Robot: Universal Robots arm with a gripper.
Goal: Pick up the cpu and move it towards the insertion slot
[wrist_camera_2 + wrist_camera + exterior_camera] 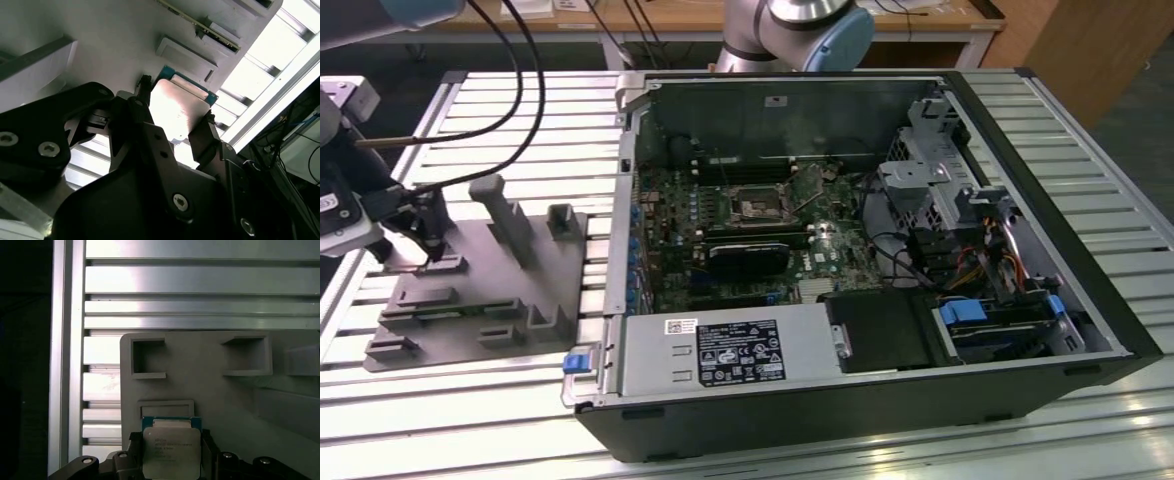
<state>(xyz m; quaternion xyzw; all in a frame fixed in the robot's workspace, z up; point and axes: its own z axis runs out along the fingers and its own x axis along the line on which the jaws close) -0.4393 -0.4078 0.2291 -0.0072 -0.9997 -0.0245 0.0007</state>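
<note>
Gripper (171, 460) closed on the cpu (171, 447). Both wrist views show a finger (141, 102) pressed against each opposite side of the chip, with its metal top facing up. The cpu is over the grey fixture (225, 400), next to a shallow square recess. I cannot tell whether it is lifted clear or only just seated.

In the exterior view the gripper (435, 248) hangs over the fixture (467, 300), which lies on the worktop (520, 110) by the edge at the exterior view's left. The slot (758, 205) is well apart from it, inside the open case (854, 400) on the board, towards the case's far wall.

Step, as I judge it: the grasp is done and the pick-up is under way — no travel towards the slot yet.

The carry calls for a straight lift clear of the fixture's upright posts (500, 215). The chip has to stay level, cross over the case's near side wall and end up above the slot — not the long black card (750, 258) beside it.
</note>
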